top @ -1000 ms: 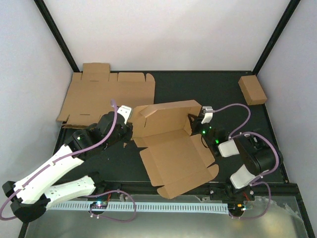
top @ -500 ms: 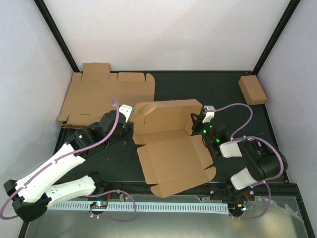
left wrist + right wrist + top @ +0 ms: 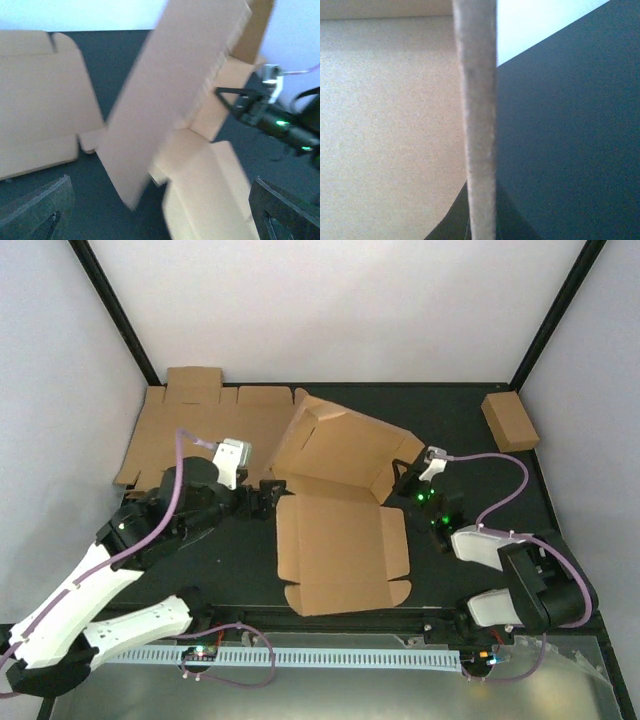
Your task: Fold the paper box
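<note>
The paper box (image 3: 340, 550) lies in the middle of the black table, its base flat and its big rear panel (image 3: 350, 445) tilted up. My left gripper (image 3: 265, 496) stands open just off the box's left edge, touching nothing. In the left wrist view its two fingers (image 3: 37, 210) sit wide apart, the raised panel (image 3: 175, 90) ahead of them. My right gripper (image 3: 404, 480) is shut on the box's right side flap. In the right wrist view that flap's edge (image 3: 480, 125) runs straight up between the jaws of my right gripper (image 3: 482, 222).
A flat cardboard blank (image 3: 210, 435) lies at the back left. A small closed brown box (image 3: 510, 422) sits at the back right corner. Black frame posts rise at both back corners. A white cable rail (image 3: 330, 655) runs along the near edge.
My left gripper let go of the box, opened wide and rose. The rear panel swung up and back. My right gripper shifted slightly right, still pinching the flap.
</note>
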